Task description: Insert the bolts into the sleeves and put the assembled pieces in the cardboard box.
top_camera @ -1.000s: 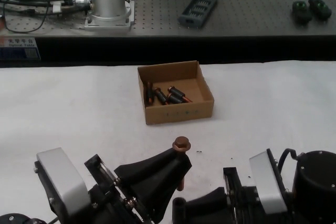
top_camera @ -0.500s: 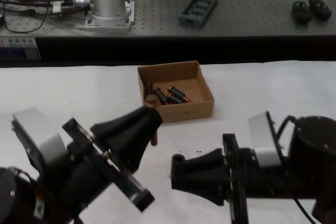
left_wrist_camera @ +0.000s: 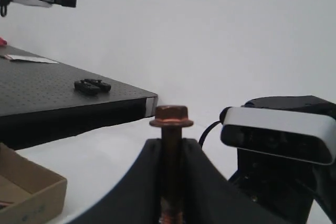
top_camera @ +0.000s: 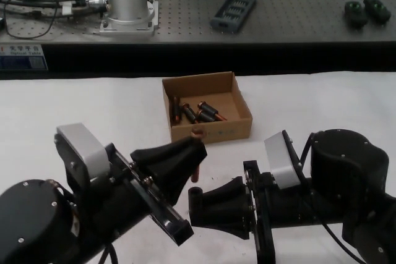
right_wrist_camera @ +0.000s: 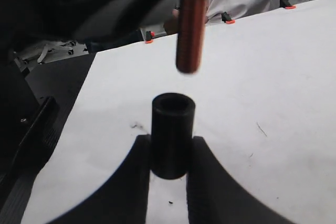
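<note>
you had the left pincer clamped on the copper bolt, head up, its tip hanging just above the black sleeve gripped upright in your right pincer, not touching, and the cardboard box sat just beyond both.

bolt: lower shank sunk between the left gripper fingers and cut off by the frame edge; in the right wrist view its head is cut off
sleeve: bottom end hidden between the right gripper fingers
cardboard box: beside the left gripper, cut to one corner by the frame edge
assembled pieces: in the box beyond both grippers, too small to count
</note>
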Robot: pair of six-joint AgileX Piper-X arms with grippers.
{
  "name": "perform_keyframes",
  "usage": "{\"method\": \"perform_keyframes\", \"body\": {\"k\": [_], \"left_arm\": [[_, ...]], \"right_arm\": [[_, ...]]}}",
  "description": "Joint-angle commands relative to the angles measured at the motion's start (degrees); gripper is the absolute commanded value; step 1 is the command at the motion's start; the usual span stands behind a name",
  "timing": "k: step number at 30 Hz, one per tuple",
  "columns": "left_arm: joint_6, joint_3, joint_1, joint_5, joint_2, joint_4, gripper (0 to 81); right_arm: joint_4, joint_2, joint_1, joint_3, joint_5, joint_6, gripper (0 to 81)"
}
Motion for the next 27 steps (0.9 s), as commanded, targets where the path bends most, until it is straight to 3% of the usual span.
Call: {"method": "perform_keyframes", "body": {"k": [1, 27], "left_arm": [[-5.7, -0.8, 0.2, 1.7, 4.6, -6.7, 0.6], [-7.5, 1.6, 1.4, 5.0, 4.2, -6.7, 0.6]], "right_arm": [[-0.4, -0.1, -0.4, -0.5, -1.0, 0.0, 6.6], [0.1, -0.1, -0.9, -0.4, -1.4, 0.0, 6.6]]}}
